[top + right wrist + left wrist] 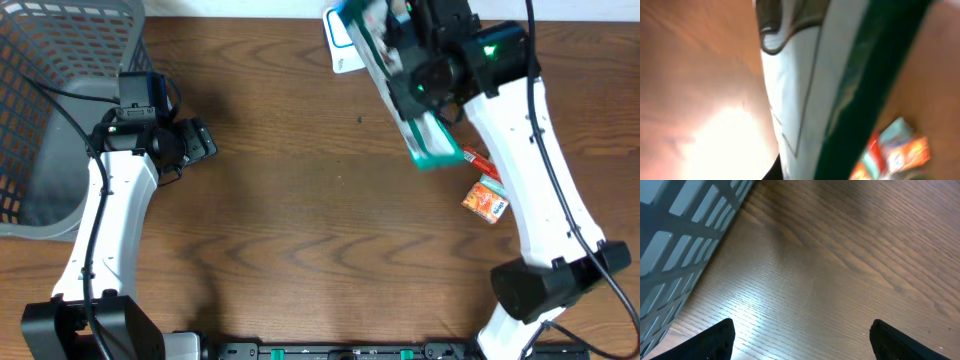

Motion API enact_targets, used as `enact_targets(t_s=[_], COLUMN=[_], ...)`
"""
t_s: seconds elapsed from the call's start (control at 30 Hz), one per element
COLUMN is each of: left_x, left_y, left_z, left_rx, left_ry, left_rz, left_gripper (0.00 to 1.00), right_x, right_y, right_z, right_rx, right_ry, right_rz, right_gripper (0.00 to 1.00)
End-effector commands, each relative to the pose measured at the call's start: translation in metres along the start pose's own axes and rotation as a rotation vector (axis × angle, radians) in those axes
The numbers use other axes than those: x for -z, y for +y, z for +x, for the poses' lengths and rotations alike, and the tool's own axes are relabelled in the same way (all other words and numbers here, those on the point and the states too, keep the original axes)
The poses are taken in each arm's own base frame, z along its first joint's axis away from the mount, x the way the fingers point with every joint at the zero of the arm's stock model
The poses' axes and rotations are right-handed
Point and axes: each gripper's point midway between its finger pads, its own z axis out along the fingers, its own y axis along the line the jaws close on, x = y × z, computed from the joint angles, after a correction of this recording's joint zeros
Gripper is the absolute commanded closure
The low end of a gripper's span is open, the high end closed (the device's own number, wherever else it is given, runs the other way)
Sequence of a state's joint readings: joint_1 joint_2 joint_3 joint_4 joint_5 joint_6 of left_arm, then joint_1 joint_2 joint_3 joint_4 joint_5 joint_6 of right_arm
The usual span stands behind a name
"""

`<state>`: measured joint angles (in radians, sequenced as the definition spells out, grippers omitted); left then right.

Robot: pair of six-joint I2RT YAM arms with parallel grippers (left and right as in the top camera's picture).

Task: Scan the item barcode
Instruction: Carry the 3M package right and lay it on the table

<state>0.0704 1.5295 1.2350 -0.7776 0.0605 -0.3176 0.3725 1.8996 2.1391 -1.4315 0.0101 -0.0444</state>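
Note:
The item is a white and teal pouch (425, 135), held off the table at the back right. My right gripper (415, 75) is shut on its upper part, and the pouch hangs slanting down toward the front. In the right wrist view the pouch (805, 100) fills the middle of the frame, blurred, and hides most of the fingers. No barcode is legible in any view. My left gripper (197, 140) hovers over bare wood beside the basket. Its jaws stand wide open and empty (802, 335).
A grey mesh basket (60, 60) takes up the back left corner, its wall (670, 240) close to the left gripper. An orange packet (485, 198) and a red one (475, 157) lie on the table under the right arm, the orange packet (905, 152) also showing in the right wrist view.

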Motion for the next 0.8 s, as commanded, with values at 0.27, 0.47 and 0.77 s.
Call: enact_targets(t_s=[0.27,0.47,0.77], left_x=[0.004,0.004,0.004], left_y=[0.006,0.006,0.006], left_z=[-0.005,-0.005,-0.005], left_rx=[0.024,0.024,0.024], left_ry=[-0.022,-0.022,-0.022], left_rz=[-0.018,-0.018,-0.018], left_gripper=[0.13,0.13,0.13], right_x=[-0.122,-0.155,-0.155], right_y=[-0.001,-0.019,-0.046], right_z=[0.098,0.134,0.14], right_rx=[-0.199,-0.264,-0.311], right_ry=[0.357,0.41,0.406], right_rz=[-0.106,-0.095,-0.088], right_gripper=[0.99,0.76,0.01])
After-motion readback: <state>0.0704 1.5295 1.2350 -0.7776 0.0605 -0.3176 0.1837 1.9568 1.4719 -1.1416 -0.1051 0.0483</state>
